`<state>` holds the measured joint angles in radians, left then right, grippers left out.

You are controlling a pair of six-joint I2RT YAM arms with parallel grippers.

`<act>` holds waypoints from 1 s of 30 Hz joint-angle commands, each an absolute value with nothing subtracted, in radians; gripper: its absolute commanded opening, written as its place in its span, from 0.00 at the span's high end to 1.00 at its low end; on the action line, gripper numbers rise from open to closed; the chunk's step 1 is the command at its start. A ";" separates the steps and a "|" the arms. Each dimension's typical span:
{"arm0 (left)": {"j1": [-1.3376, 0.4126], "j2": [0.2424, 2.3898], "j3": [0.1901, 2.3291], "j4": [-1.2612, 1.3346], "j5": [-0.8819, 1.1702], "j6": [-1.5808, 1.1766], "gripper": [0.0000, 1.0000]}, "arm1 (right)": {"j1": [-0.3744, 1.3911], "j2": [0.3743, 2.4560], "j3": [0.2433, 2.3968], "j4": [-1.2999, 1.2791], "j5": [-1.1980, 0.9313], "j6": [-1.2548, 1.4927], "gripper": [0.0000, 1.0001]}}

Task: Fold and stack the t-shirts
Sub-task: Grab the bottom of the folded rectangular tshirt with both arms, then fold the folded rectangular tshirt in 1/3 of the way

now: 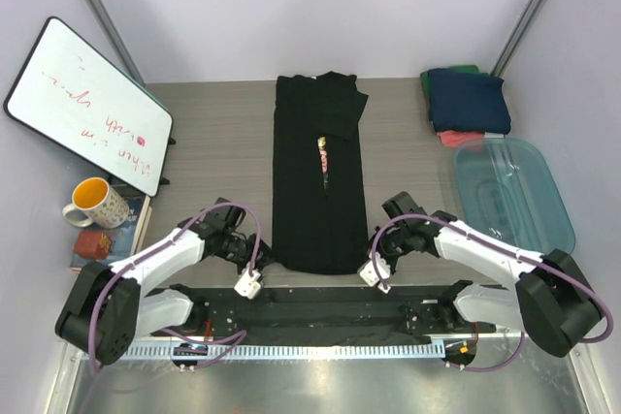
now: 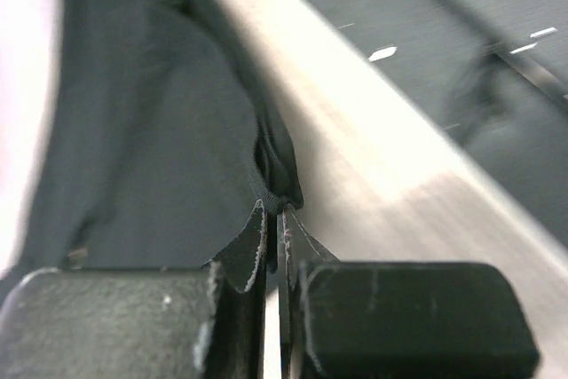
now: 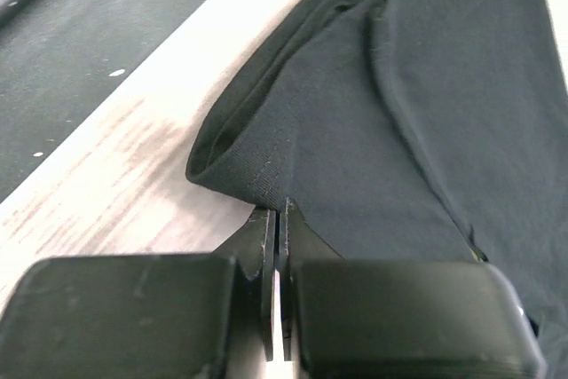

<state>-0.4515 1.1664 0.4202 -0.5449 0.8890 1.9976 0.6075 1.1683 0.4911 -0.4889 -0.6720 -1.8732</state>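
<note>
The left gripper (image 2: 282,212) is clenched on the near left corner of the black t-shirt (image 1: 312,210), which lies as a long strip mid-table. The right gripper (image 3: 277,210) pinches the opposite corner. Best to lift both corners level and together, carrying the hem toward the collar without skewing.
</note>
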 commanded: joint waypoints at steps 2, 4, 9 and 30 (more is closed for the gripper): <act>-0.454 1.089 0.509 -0.549 0.905 2.019 1.00 | 0.614 1.131 0.595 -0.591 -0.664 -1.781 0.99; -0.454 1.077 0.521 -0.531 0.904 1.984 1.00 | 0.614 1.141 0.612 -0.594 -0.651 -1.773 0.99; -0.454 1.075 0.548 -0.480 0.877 1.915 1.00 | 0.614 1.192 0.672 -0.588 -0.623 -1.738 0.99; -0.443 1.345 0.690 -0.089 0.729 1.706 1.00 | 0.477 1.426 0.907 -0.526 -0.561 -1.736 0.99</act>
<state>-0.4511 1.3079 0.6437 -0.1959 0.7395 1.7500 0.4992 1.3960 0.8440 -0.5671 -0.5678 -1.7287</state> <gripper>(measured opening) 0.015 0.030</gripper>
